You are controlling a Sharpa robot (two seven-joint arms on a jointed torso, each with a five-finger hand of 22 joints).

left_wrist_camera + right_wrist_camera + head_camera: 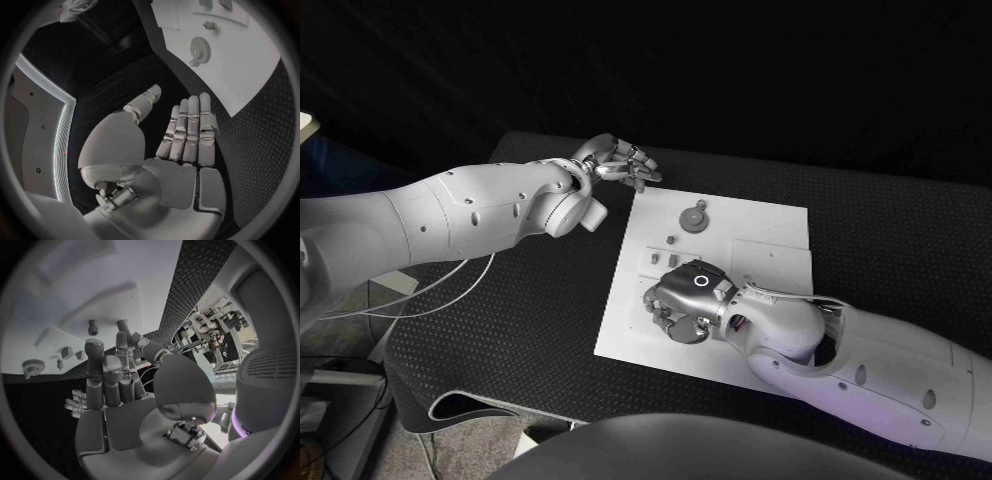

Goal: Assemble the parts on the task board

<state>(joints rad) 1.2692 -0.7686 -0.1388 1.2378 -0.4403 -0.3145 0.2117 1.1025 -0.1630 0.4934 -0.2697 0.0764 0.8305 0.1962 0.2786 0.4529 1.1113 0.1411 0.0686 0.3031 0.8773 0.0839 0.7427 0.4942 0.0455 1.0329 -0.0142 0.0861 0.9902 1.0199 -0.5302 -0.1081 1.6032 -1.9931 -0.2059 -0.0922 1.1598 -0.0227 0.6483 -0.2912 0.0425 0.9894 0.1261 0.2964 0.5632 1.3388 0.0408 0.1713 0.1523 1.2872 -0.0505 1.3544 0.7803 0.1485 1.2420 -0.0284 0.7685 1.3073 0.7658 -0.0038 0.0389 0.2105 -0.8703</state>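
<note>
The right hand (687, 300) hovers low over the task board (769, 235), fingers apparently holding a piece; next it must release it, while the empty-fingered left hand (615, 162) waits beside the gear (692, 217).

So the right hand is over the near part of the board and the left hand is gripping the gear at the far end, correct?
Not quite. The left hand is not gripping the gear: in the left wrist view its fingers are straight and hold nothing, and the gear lies apart on the task board. The right hand is over the board's near part, as the head view shows.
</note>
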